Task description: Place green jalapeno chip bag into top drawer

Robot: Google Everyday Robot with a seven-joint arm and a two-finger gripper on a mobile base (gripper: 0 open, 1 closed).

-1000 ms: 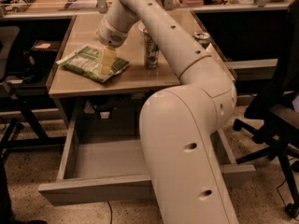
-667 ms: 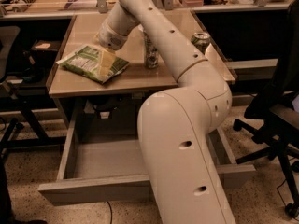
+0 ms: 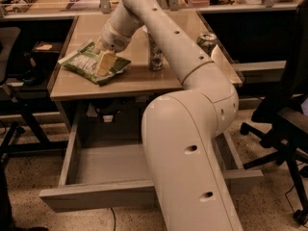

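The green jalapeno chip bag (image 3: pixel 84 62) lies on the left part of the wooden table top (image 3: pixel 144 83). My gripper (image 3: pixel 104 60) is down on the bag's right half, touching it from above. The bag rests on the table. The top drawer (image 3: pixel 96 196) is pulled open under the table, and the part of its grey inside (image 3: pixel 108 163) that shows is bare. My large white arm covers the drawer's right half.
A drink can (image 3: pixel 155 52) stands upright just right of the gripper, partly behind the arm. A second can (image 3: pixel 208 41) stands near the table's right edge. A black office chair (image 3: pixel 284 114) is at the right, and a dark chair base (image 3: pixel 19 124) at the left.
The arm has shifted slightly, with the gripper staying on the bag. The bag has buckled up between the closing fingers, and the drawer has not visibly moved.
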